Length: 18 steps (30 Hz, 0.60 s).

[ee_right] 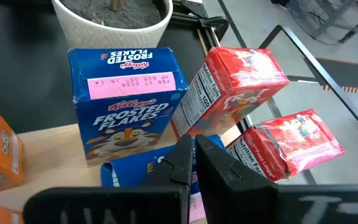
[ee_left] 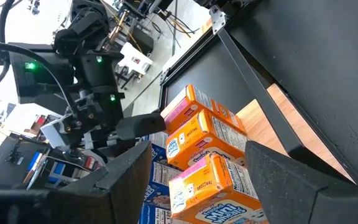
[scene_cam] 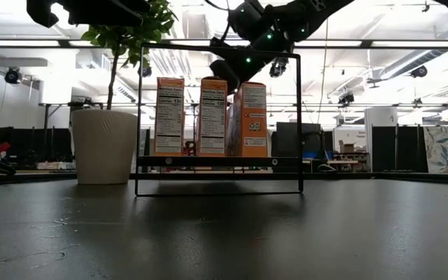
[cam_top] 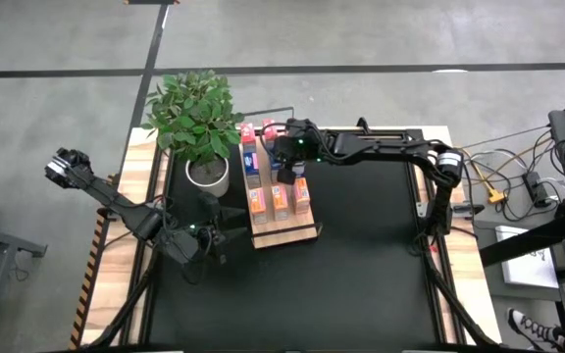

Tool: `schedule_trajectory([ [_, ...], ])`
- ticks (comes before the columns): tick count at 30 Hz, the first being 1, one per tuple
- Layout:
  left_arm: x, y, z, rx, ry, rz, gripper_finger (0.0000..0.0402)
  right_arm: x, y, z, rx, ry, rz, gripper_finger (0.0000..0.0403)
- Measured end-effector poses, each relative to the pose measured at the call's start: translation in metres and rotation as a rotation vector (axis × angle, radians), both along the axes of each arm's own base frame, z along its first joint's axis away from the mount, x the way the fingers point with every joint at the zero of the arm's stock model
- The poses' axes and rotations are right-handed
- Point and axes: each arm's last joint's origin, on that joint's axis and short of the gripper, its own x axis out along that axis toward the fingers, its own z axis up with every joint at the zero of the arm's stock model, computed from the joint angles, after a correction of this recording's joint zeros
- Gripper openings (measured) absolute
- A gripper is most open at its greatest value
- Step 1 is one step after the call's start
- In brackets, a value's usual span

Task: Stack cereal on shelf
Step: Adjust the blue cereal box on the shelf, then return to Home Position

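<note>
My right pincer (cam_top: 284, 175) hangs over the shelf (cam_top: 284, 232) near the desk's far edge, fingers pressed almost together and holding nothing. Three orange cereal boxes (cam_top: 280, 200) stand along its front lip, with a blue Frosted Flakes box (ee_right: 128, 102) and red boxes (ee_right: 238, 87) behind. My left pincer (cam_top: 207, 238) waits just left of the shelf.

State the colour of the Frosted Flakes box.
The Frosted Flakes box is blue with a pink date strip on top, clearest in the right wrist view.
</note>
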Motion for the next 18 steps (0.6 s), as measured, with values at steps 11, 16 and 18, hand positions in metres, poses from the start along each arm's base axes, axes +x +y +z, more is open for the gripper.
schedule_trajectory([
  [11, -0.008, 0.0, -0.006, 0.017, 0.048, -0.012, 0.024, -0.018, 0.038, 0.045, -0.076, -0.089, 0.103, 0.0009],
  [16, -0.024, 0.007, -0.011, -0.002, 0.025, -0.029, 0.0231, -0.04, 0.074, 0.05, -0.102, -0.142, 0.187, 0.0009],
  [18, -0.031, 0.012, -0.008, -0.044, -0.014, -0.053, 0.0231, -0.051, 0.088, 0.045, -0.097, -0.17, 0.218, 0.0009],
])
